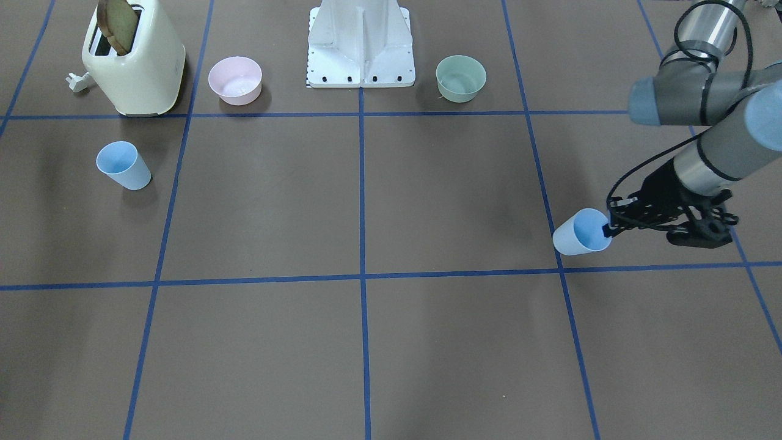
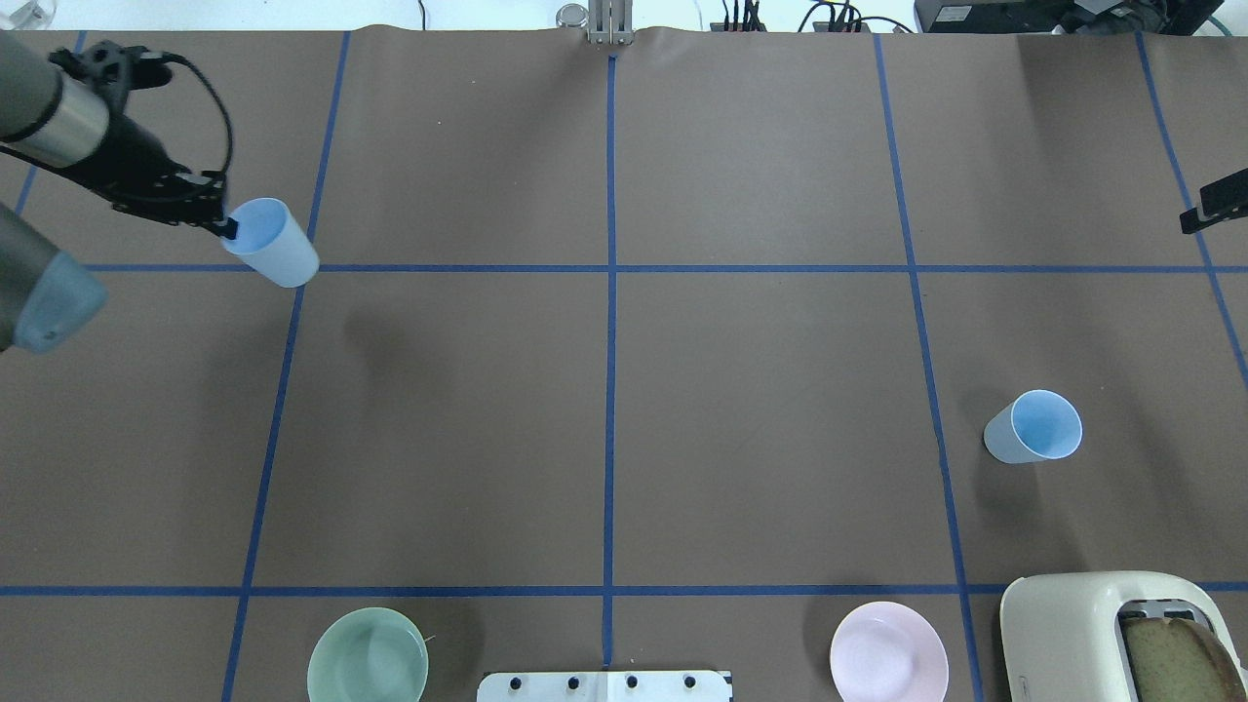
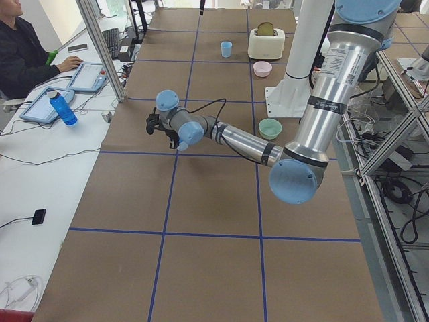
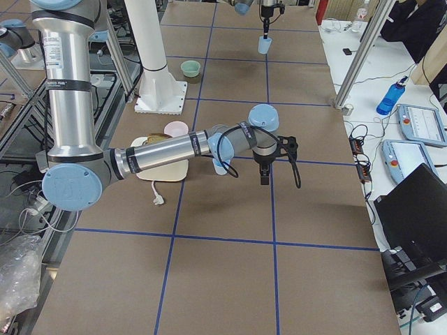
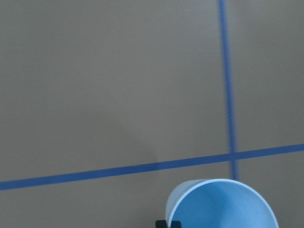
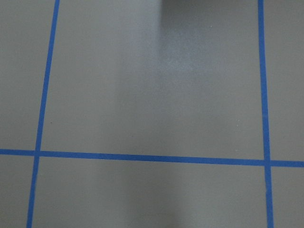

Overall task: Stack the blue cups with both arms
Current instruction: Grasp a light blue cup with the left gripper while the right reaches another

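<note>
My left gripper is shut on the rim of one blue cup and holds it above the table at the far left; the cup's shadow lies apart from it. The gripper and the cup also show in the front-facing view. The left wrist view has the cup's bright blue inside at its bottom edge. The other blue cup stands upright on the right half. Only a black edge of my right gripper shows overhead, far beyond that cup; I cannot tell whether it is open or shut.
A cream toaster with a slice of bread stands near the robot's right side. A pink bowl and a green bowl flank the white base column. An operator sits at the side desk.
</note>
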You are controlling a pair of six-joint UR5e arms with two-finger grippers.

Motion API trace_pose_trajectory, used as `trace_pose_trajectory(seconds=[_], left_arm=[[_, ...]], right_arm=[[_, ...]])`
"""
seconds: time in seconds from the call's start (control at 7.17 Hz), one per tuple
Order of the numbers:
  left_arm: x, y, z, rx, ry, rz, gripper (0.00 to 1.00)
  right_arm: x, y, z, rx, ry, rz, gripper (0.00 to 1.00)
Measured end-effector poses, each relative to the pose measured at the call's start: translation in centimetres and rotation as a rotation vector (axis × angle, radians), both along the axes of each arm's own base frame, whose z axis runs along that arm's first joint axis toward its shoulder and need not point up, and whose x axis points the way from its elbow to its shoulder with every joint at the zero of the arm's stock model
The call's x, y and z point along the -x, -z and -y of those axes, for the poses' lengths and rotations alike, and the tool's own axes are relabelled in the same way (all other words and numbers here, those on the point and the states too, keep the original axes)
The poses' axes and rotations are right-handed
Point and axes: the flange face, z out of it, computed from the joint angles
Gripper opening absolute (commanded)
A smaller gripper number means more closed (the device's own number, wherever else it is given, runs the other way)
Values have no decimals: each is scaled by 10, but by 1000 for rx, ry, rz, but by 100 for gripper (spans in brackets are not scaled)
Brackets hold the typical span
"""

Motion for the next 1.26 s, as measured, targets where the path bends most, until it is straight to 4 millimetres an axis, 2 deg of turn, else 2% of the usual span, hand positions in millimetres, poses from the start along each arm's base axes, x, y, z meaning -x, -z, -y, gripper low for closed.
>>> trace_pose_trajectory(seconds=[0.14, 0.28, 0.56, 0.7, 0.84, 0.98, 1.26], left_arm=[[-37, 37, -5, 37, 15, -20, 0], [-65, 73, -10, 70, 27, -28, 0], [-97, 140, -22, 99, 36, -8, 0], [-106, 162, -27, 110, 40, -6, 0], [-112, 175, -31, 119, 42, -10, 0], [-116, 184, -33, 122, 43, -15, 0], [-130, 191, -41, 118, 51, -10, 0]], right_arm=[[15, 4, -19, 8, 19, -3, 100], [32, 9, -40, 14, 43, -15, 100], [70, 10, -79, 5, 79, -43, 100], [95, 7, -95, -7, 72, -66, 100], [119, 4, -107, -17, 63, -90, 100], [132, 3, -113, -23, 59, -104, 100], [149, 4, -115, -12, 54, -106, 100]])
